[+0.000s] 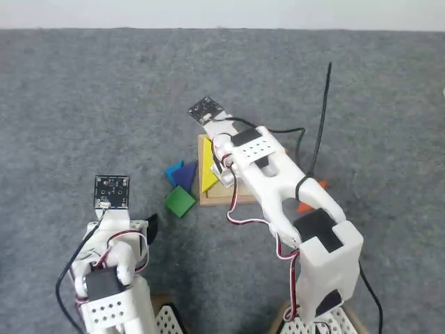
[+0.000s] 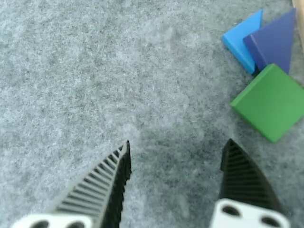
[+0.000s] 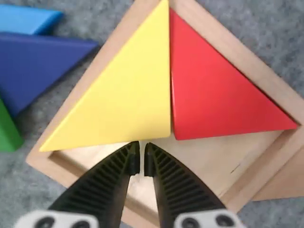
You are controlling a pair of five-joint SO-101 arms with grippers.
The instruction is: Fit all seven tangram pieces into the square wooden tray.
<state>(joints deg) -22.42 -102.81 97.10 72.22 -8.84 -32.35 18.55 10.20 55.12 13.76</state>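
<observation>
Lower left of the high view: left tool (image 2: 175, 147) spread wide above the bare grey surface (image 1: 69, 104), gripping nothing.

Just left of centre, three loose pieces bunched together: blue piece (image 1: 173, 170) touching purple triangle (image 1: 186, 177), green square (image 1: 180, 201) just below them, close by the tray's left edge.

At centre, square wooden tray (image 1: 206, 197), largely covered by the right arm, with yellow triangle (image 1: 207, 178) seated inside. Right tool (image 3: 141, 149) poised over the tray's bare floor beside that triangle's corner, closed to a thin slit, holding nothing.

Right of centre, orange piece (image 1: 306, 206) peeking out beside the arm, apart from the tray.

On handling, as a judgement: probably light, rigid painted wood, not fragile. Smooth faces likely to slip on the tray floor yet drag on the carpet-like surface. Best pinched across two opposite flat edges. For triangles, better near the middle than at a point, to keep from twisting.

Gained from the right wrist view: red triangle (image 3: 213, 95) lying flush against the yellow one along a shared edge, together filling roughly half the tray, a fit covered by the arm from above.

Gained from the left wrist view: the true spread of the left fingers.

Gained from the high view: the lie of the loose pieces on either side of the tray.
</observation>
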